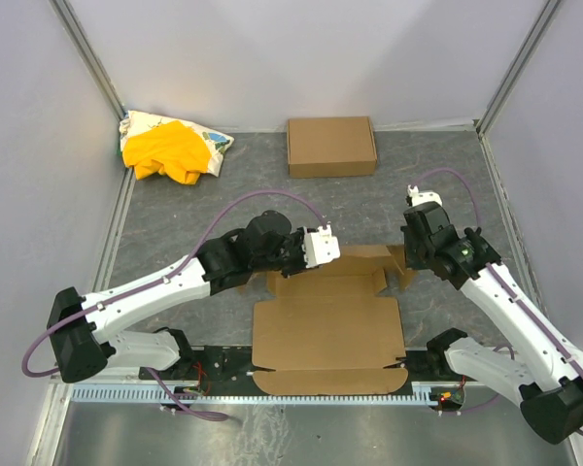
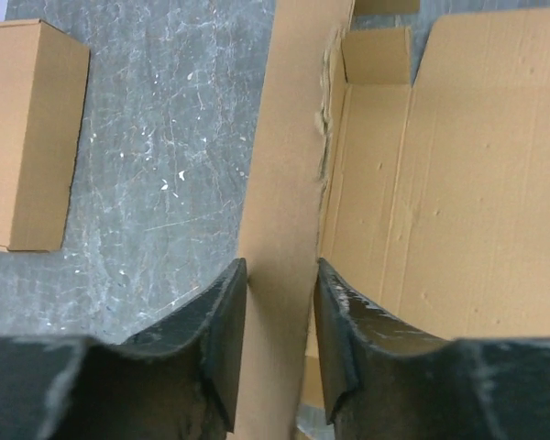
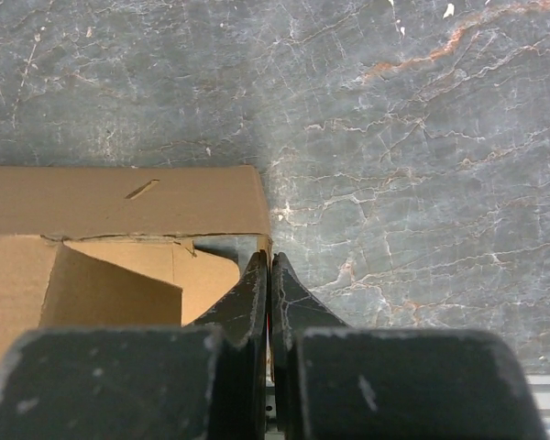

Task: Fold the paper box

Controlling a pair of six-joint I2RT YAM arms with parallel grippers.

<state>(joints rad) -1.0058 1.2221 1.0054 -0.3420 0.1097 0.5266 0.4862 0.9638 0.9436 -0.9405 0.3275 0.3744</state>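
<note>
The paper box [image 1: 328, 330] lies opened out as a wide brown sheet at the near middle of the table, its back panel and side flaps raised. My left gripper [image 1: 323, 254] is at the back panel. In the left wrist view its jaws [image 2: 280, 266] stand open, one on each side of an upright strip of the paper box [image 2: 284, 183]. My right gripper [image 1: 408, 257] is at the box's far right corner. In the right wrist view it [image 3: 269, 258] is shut on the thin edge of a corner flap of the paper box [image 3: 119, 202].
A second, neat brown carton [image 1: 331, 146] sits at the back of the table, also seen in the left wrist view as a carton [image 2: 32, 137]. A yellow cloth bundle [image 1: 167, 150] lies in the back left corner. Grey walls stand on both sides.
</note>
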